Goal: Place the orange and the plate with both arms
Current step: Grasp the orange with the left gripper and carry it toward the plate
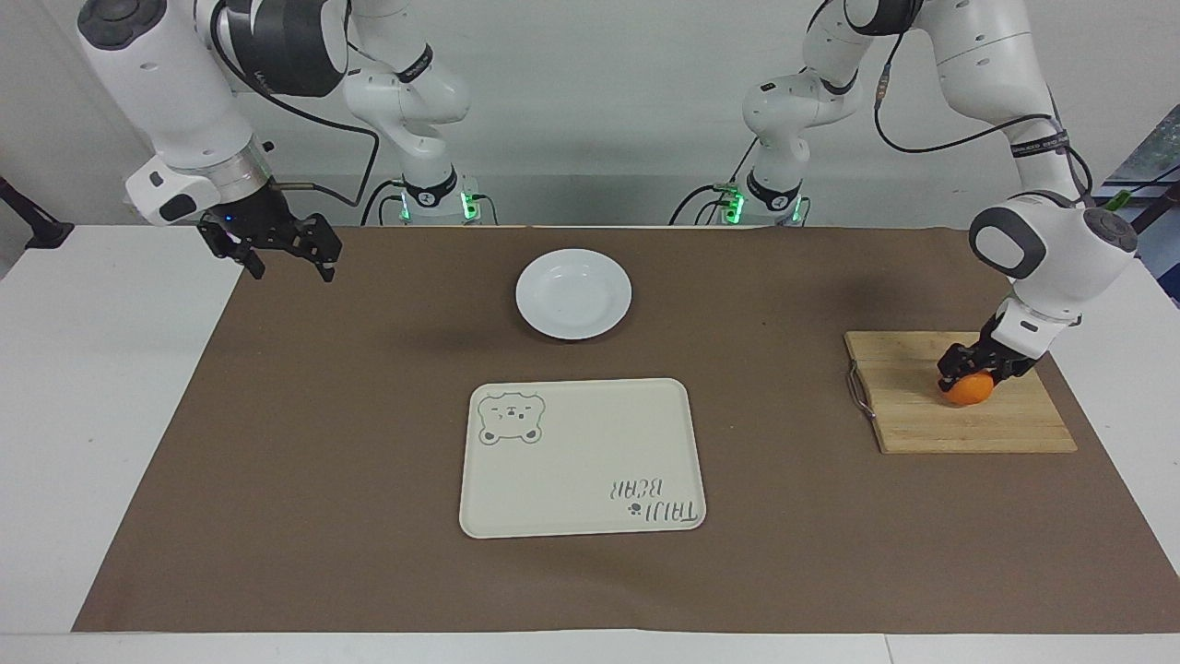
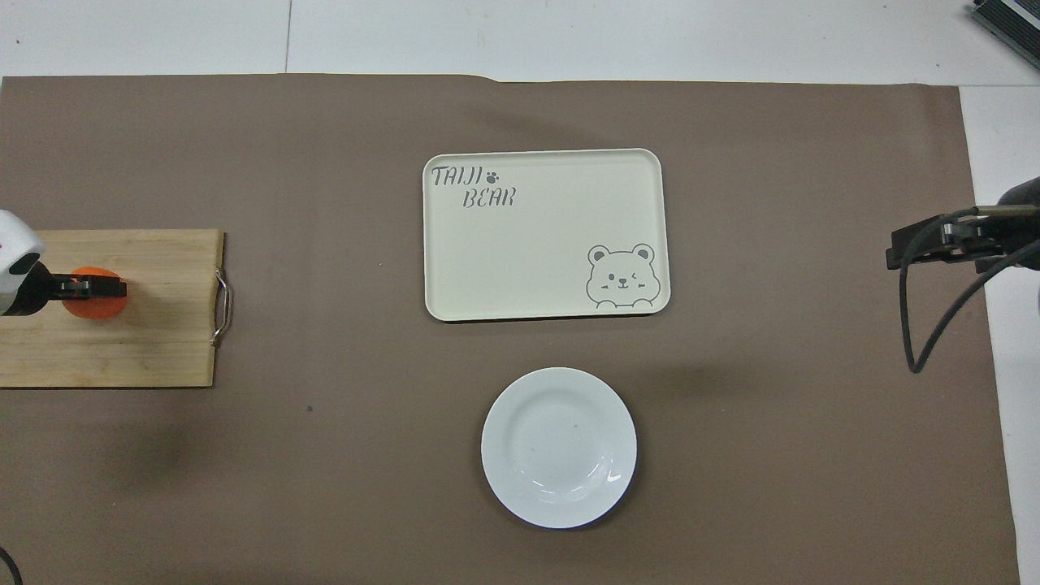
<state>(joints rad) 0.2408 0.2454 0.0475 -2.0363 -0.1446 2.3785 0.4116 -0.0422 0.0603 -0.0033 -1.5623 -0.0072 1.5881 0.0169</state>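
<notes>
- Grab step, looks like: the orange (image 1: 967, 391) is pinched by the left gripper (image 1: 975, 369) on the cutting board (image 1: 959, 429), 9 o'clock in the overhead view.
- Right gripper (image 1: 284, 247) is parked, fingers apart.
- A lift toward the plate (image 1: 573, 294) is probably needed next.

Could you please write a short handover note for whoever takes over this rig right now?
Left claw: down on the orange, fingers closed around it; the orange sits on the wooden cutting board at the left arm's end.
Right claw: open, waiting above the mat's edge at the right arm's end.
Plate: bare, on the mat, nearer the robots than the bear tray, which is also bare.
Done: orange gripped. Left: lift and place the orange, move the plate.
</notes>
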